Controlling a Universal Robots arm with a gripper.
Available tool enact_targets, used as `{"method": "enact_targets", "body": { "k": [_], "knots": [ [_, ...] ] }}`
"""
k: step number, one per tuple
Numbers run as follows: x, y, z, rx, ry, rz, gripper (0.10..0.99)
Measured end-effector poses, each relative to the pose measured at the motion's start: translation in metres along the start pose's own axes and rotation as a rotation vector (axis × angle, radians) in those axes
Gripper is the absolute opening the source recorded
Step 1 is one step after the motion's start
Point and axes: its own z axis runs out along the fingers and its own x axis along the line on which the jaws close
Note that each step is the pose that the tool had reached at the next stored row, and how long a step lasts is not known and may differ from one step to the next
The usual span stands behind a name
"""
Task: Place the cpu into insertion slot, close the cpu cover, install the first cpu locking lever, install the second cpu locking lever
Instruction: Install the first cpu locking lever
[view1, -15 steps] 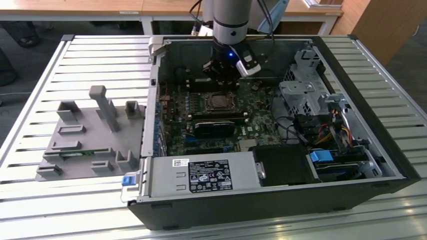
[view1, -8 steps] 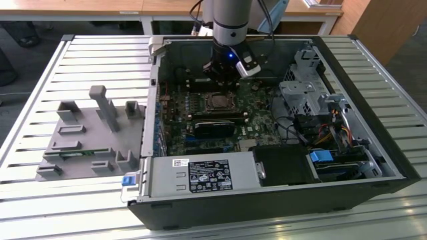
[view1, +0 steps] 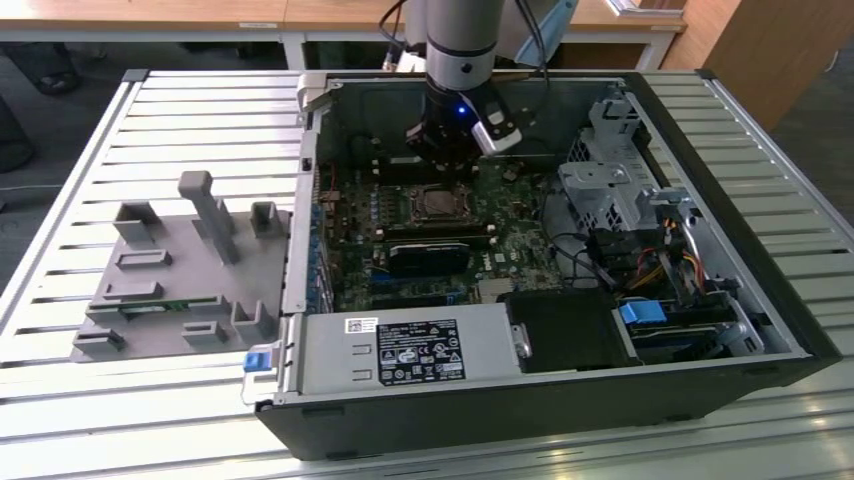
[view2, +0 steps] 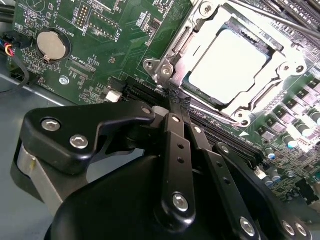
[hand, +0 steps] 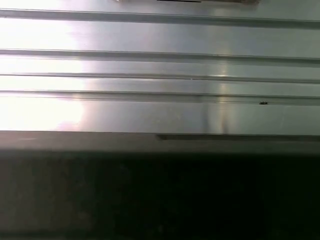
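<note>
My gripper (view1: 447, 158) hangs inside the open computer case (view1: 694, 330), just above the insertion slot (view1: 437, 204) on the green motherboard (view1: 514, 235). The case rests on a slatted metal table (view1: 174, 110), with a grey parts fixture (view1: 180, 275) beside it at the exterior view's left.

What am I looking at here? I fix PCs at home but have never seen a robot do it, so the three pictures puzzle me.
The exterior view shows a robot arm reaching down into an open computer case that lies on a slatted metal table. Its tool hangs just above the motherboard. A grey plastic holder sits on the table at the exterior view's left.

The other two pictures come from cameras on the arm itself. In the second wrist view, the black tool has its tips close together beside the insertion slot, where the cpu already lies, with the cpu cover framing it. The first wrist view looks across the table slats.
</note>
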Motion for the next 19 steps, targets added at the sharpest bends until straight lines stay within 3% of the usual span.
{"method": "enact_targets", "body": {
  "k": [6, 19],
  "knots": [
    [-0.0001, 0.0001, -0.0025, 0.0, 0.0, 0.0, 0.106],
    [0.0001, -0.0002, 0.0023, 0.019, -0.0001, -0.001, 0.106]
  ]
}}
